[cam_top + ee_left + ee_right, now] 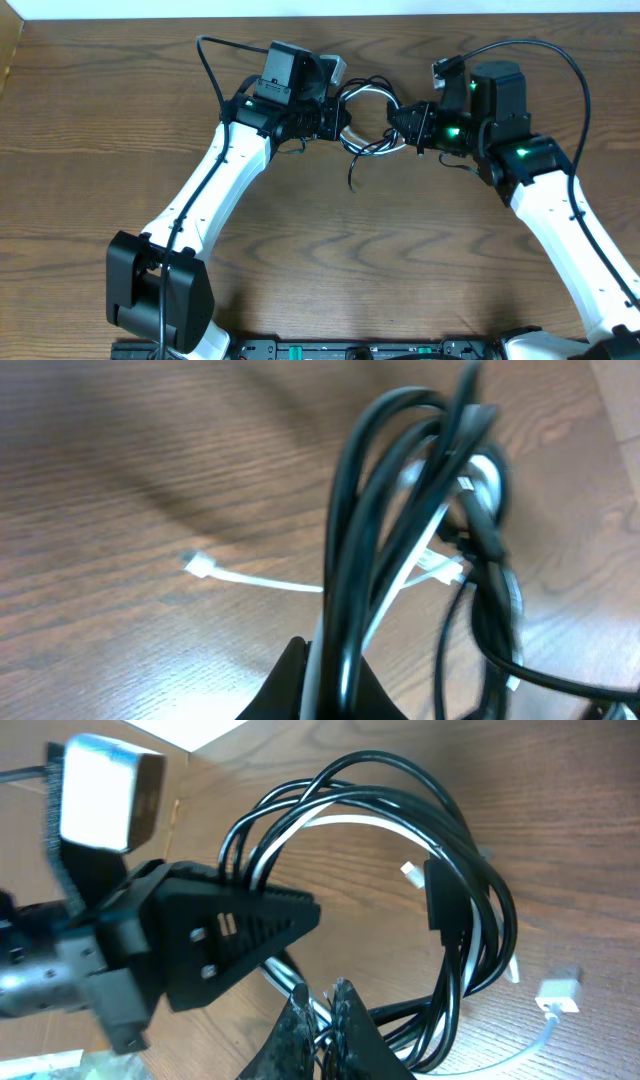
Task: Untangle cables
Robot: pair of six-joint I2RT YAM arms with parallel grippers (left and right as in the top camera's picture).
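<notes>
A tangled coil of thin black and white cables point(366, 118) hangs between my two grippers at the far middle of the table. My left gripper point(335, 122) is shut on the coil's left side; in the left wrist view the black and white strands point(400, 530) run up from between its fingers point(325, 680). My right gripper point(397, 124) is shut on the coil's right side; in the right wrist view its fingers point(322, 1010) pinch black and white strands of the loop point(380, 830). A white plug point(197, 564) hangs from the coil; another white plug point(558, 992) shows at the right.
The wooden table point(360, 260) spreads around the arms. The table's far edge point(150, 18) is close behind the grippers. A loose black cable end point(352, 180) dangles below the coil. The left gripper's body point(170, 940) fills the left of the right wrist view.
</notes>
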